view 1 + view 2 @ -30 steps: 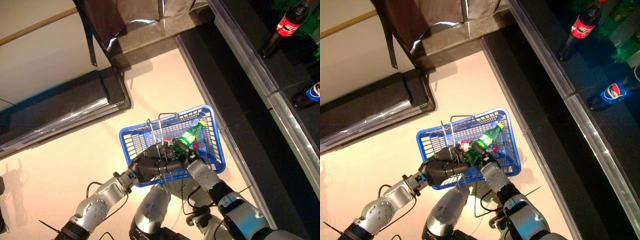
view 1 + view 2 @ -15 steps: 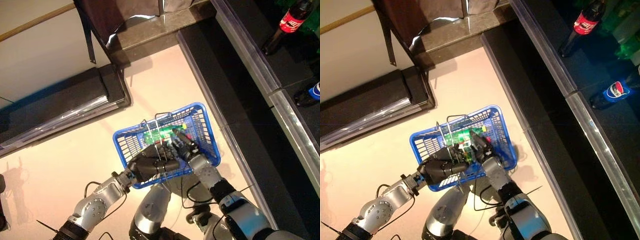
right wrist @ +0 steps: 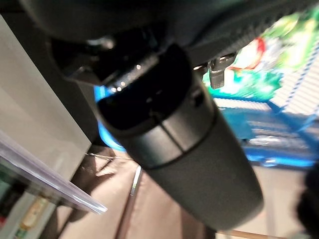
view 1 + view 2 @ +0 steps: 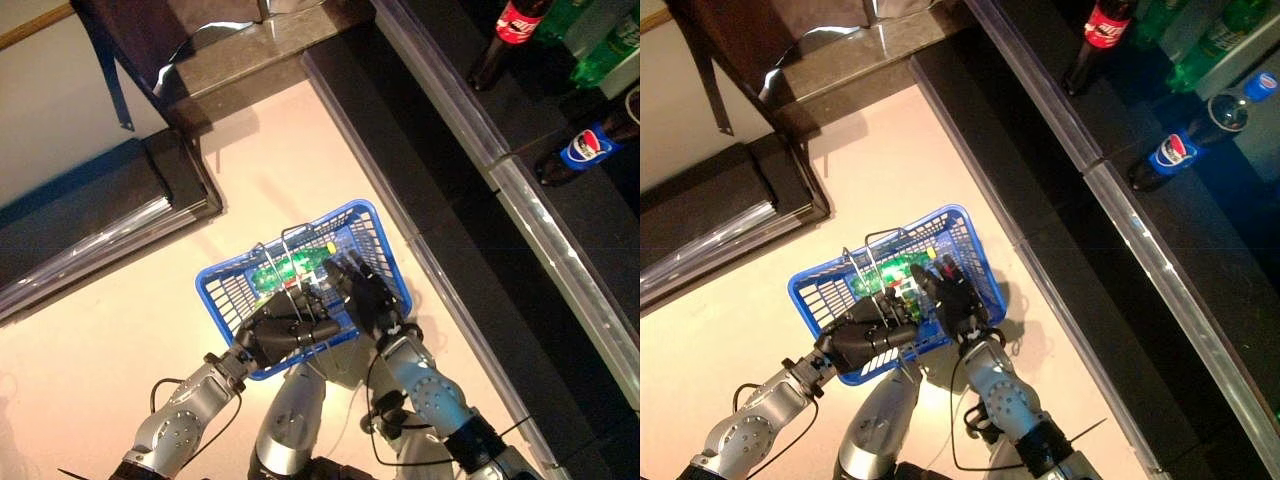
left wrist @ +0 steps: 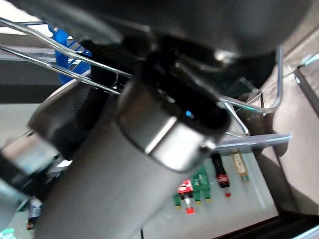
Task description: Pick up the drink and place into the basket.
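Note:
The blue basket (image 4: 222,293) hangs in front of me, off the floor. My left hand (image 4: 285,330) is shut on its thin wire handles (image 5: 75,64). A green drink bottle (image 4: 285,268) with a yellow cap lies on its side inside the basket, along the far wall. My right hand (image 4: 362,298) hovers over the basket's right half with its fingers straight, open and empty, just beside the bottle. The basket (image 3: 279,124) and the green drink (image 3: 259,69) also show in the right wrist view.
A dark shelf with a shiny front rail (image 4: 520,190) runs along the right. It holds a red-labelled cola bottle (image 4: 515,20), a blue-labelled bottle (image 4: 580,150) and green bottles (image 4: 610,55). A dark low counter base (image 4: 100,220) stands at the left, with pale floor between.
The camera has shifted. My right hand let go of the green bottle in the basket and rose. The bottle now lies in the basket and the hand is open.

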### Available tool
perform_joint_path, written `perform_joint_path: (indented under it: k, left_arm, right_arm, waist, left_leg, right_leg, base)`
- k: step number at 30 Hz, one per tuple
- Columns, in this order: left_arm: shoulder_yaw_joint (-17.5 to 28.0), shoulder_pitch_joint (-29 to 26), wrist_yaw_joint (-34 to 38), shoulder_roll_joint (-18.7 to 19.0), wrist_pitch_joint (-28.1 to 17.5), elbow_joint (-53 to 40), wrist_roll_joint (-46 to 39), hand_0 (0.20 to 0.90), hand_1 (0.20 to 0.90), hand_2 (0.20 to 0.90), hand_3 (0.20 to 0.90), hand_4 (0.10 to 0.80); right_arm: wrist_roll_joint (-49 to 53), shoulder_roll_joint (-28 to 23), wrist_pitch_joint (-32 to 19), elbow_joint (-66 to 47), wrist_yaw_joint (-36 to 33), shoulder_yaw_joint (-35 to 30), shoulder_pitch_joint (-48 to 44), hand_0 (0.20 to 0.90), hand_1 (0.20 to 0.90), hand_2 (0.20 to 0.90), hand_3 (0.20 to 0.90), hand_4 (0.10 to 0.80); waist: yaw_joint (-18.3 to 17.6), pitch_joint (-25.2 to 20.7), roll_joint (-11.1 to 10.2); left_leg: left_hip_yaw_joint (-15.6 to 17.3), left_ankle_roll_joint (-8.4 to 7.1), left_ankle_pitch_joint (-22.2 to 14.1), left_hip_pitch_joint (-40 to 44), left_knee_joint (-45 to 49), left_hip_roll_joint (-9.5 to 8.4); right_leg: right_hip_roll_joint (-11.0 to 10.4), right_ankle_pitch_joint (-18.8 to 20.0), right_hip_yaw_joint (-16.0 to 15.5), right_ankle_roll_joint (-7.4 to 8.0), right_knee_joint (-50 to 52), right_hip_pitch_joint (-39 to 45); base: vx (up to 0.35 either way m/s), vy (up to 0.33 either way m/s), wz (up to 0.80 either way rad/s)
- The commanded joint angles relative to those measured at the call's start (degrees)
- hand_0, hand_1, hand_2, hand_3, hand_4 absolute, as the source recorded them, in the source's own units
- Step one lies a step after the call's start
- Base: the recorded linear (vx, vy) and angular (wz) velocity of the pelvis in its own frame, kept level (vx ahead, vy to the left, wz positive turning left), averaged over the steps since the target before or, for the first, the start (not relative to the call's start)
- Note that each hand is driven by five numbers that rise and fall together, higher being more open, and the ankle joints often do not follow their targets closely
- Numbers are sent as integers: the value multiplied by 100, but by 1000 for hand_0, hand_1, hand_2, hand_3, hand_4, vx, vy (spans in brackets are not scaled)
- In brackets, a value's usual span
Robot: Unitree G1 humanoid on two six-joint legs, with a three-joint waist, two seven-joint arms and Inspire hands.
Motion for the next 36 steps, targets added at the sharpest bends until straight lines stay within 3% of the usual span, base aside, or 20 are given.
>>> perform_joint_path:
  k: [1, 12, 18, 23, 28, 34, 36]
  left_arm:
    - [141, -447, -800, -610, -1503, -2374, -288, 300, 300, 300, 200, 100]
    - [726, 445, 511, -689, -2125, -1371, 196, 300, 300, 300, 200, 100]
    - [1106, 1076, 1171, -979, -1943, -382, 417, 300, 300, 300, 200, 100]
    - [1200, 1280, 1655, -1165, -1840, 478, 467, 300, 300, 300, 200, 100]
    - [1216, 1152, 1838, -1381, -1756, 1531, 437, 300, 300, 300, 200, 100]
    - [1275, 807, 1940, -1724, -1768, 3328, 499, 300, 300, 300, 200, 100]
    - [1344, 658, 2029, -1799, -1736, 3796, 424, 300, 300, 300, 200, 100]
  right_arm:
    - [-302, -189, -39, -1302, 843, 101, -148, 900, 900, 900, 900, 800]
    - [-1002, -871, -129, -2111, 1683, -180, 1262, 900, 900, 900, 900, 800]
    - [-1408, -959, 15, -1761, 2151, -763, 2282, 900, 900, 900, 900, 800]
    - [-1602, -804, -200, -954, 2334, -1116, 2684, 900, 900, 900, 900, 800]
    - [-2294, -639, -558, -14, 2097, -1226, 2756, 900, 900, 900, 900, 800]
    - [-4057, -515, -859, 1720, 1006, -1200, 2543, 900, 900, 900, 900, 800]
    - [-4213, -442, -775, 2196, 764, -1179, 2403, 900, 900, 900, 900, 800]
  waist:
    - [-213, -163, 218]
    - [-617, -672, -50]
    - [-1063, -1267, -172]
    - [-1367, -1753, -189]
    - [-1581, -2085, -159]
    - [-1781, -2388, -107]
    - [-1806, -2432, -95]
  left_leg:
    - [534, 631, 215, 331, -302, -125]
    - [887, 507, 147, 852, -588, 86]
    - [1271, 436, 171, 1202, -916, 294]
    - [1671, 349, 203, 1555, -1295, 466]
    - [1989, 254, 212, 1839, -1597, 579]
    - [2288, 125, 214, 2098, -1915, 687]
    - [2317, 103, 212, 2113, -1960, 704]
  right_leg:
    - [317, 562, 49, -215, 48, 37]
    - [553, 647, 462, -147, -596, 446]
    - [648, 775, 884, -76, -1136, 676]
    - [679, 925, 1173, -7, -1627, 933]
    - [661, 1019, 1317, 43, -1949, 1136]
    - [562, 1188, 1322, 113, -2376, 1355]
    - [532, 1228, 1312, 136, -2458, 1386]
  base:
    - [-20, -12, -11]
    - [5, -19, -17]
    - [15, 18, -29]
    - [-3, 27, -37]
    - [-3, 21, -19]
    - [-32, 18, -14]
    - [-57, 20, -8]
